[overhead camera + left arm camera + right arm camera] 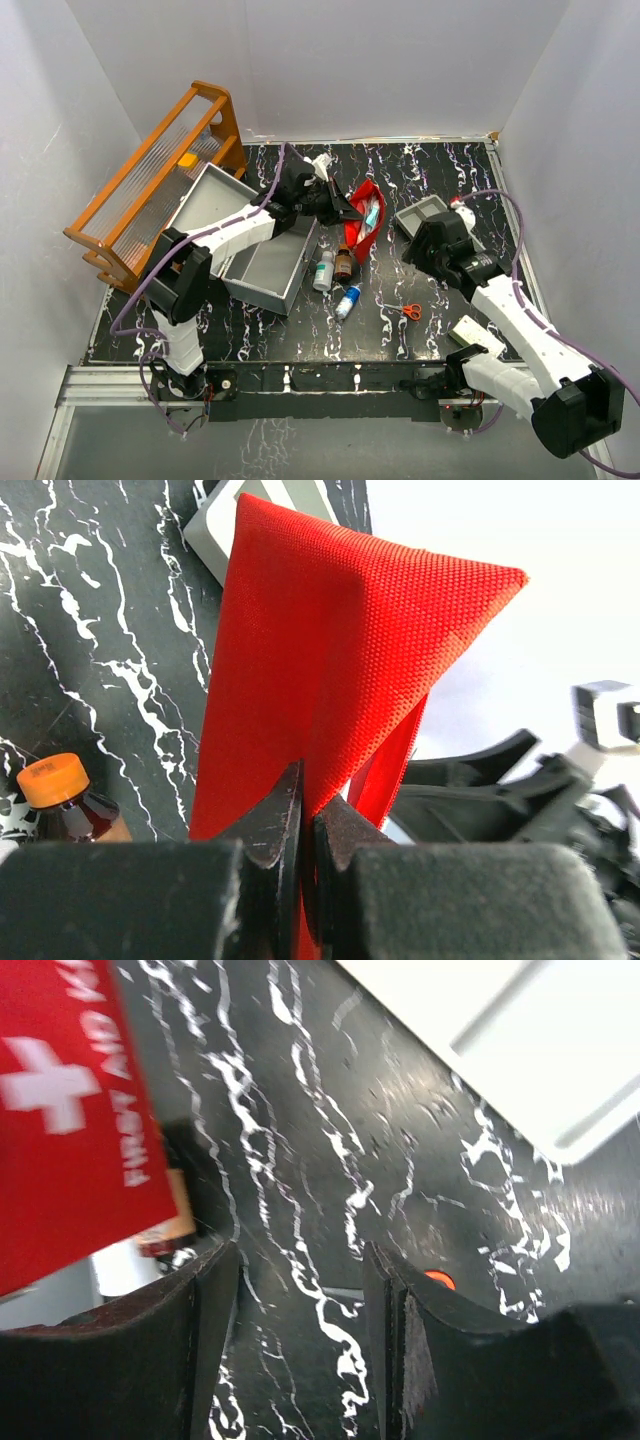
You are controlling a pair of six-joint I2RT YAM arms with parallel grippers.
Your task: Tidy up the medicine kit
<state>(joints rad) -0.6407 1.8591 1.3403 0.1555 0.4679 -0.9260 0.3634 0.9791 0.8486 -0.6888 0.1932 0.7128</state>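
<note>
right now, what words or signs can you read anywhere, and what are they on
"FIRST AID": white print on the red pouch; a further word runs off the frame.
White cross: a sign on the same pouch, beside the words.
Bottles and white box: labels too small to read.

Left arm: links cased in white, joints housed in black. Left cable: purple, seen at lower left. Right arm: built alike. Right cable: purple, seen at right. Base: black, red light noted. Left gripper, right gripper: fingers finished in matte black.
</note>
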